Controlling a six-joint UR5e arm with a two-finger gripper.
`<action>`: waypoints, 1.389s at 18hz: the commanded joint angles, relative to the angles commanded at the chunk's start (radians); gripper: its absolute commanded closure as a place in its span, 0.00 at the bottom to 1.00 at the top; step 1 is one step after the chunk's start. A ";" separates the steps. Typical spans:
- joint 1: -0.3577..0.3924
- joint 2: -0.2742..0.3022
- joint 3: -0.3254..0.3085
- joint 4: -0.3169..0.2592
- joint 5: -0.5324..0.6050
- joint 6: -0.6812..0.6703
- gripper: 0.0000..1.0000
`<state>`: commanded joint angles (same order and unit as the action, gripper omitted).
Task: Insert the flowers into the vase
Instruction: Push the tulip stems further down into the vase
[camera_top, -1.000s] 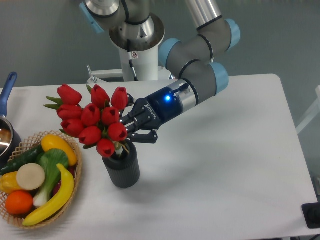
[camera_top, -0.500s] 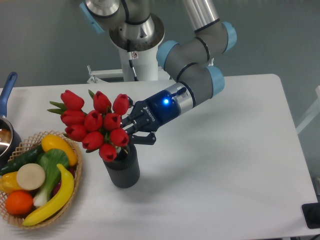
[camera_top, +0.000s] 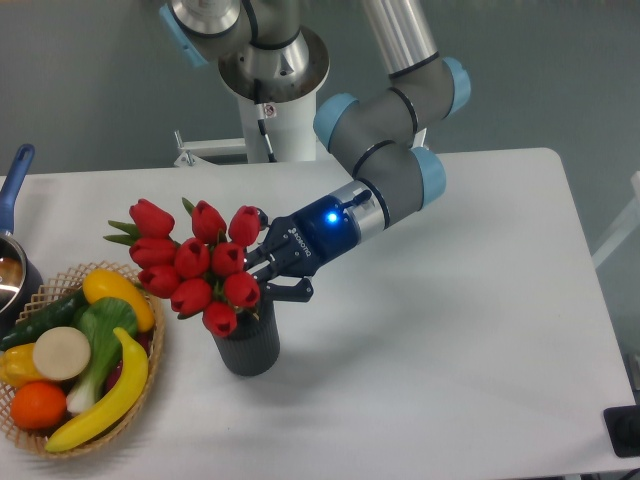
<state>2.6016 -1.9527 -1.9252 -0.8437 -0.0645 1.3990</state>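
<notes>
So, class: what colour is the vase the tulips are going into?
Dark grey, matte: the vase, seen in the fixed camera view.

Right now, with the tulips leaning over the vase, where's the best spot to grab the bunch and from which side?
Probably the stems just below the red heads of the flowers, coming from the right, as the tool does now: the heads fan out leftward, wider than the vase, leaving only the stem bundle narrow enough.
</notes>
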 joint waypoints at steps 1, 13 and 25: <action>-0.002 -0.009 0.002 0.000 0.000 0.005 0.78; 0.021 -0.018 -0.032 0.006 0.002 0.034 0.78; 0.017 -0.037 -0.081 0.006 0.002 0.118 0.78</action>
<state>2.6185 -1.9896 -2.0064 -0.8376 -0.0629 1.5171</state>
